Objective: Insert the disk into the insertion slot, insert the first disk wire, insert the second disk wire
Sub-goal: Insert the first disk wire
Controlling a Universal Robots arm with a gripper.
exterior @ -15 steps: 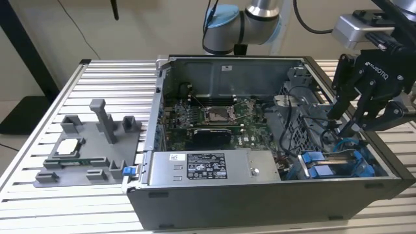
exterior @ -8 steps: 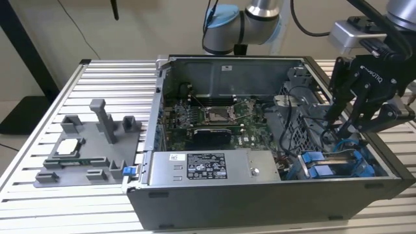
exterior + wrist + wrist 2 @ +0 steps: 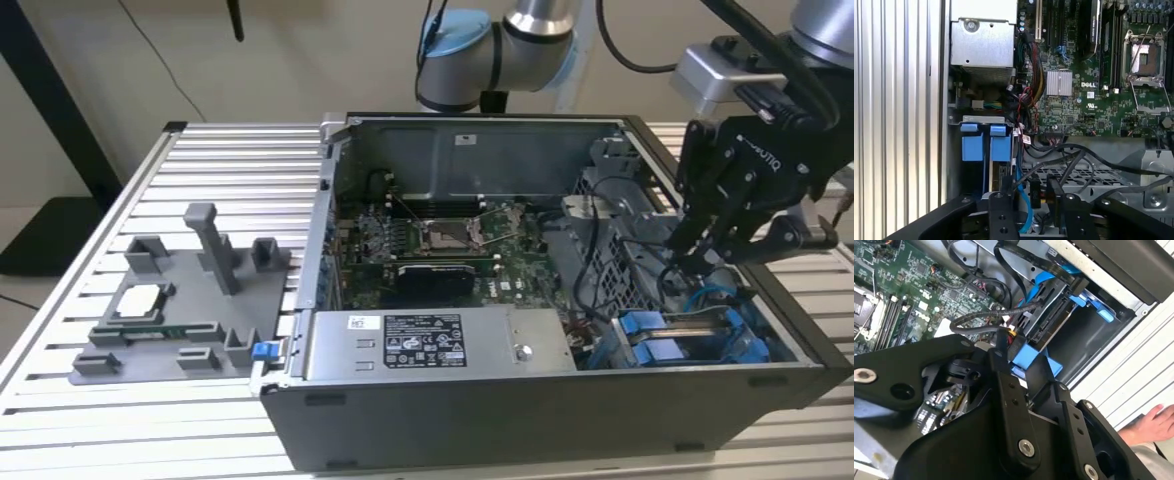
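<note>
The disk (image 3: 663, 345) is seated in the insertion slot (image 3: 983, 119), at about four o'clock of the open computer case (image 3: 534, 420). The gripper (image 3: 697, 262) is held just above it at twelve o'clock. Its jaws appear clenched on a black wire connector (image 3: 1034, 192), presumably to line it up with the disk's edge.

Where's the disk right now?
The disk sits in the insertion slot at the exterior view's right, beside the power supply, just under the gripper.
</note>
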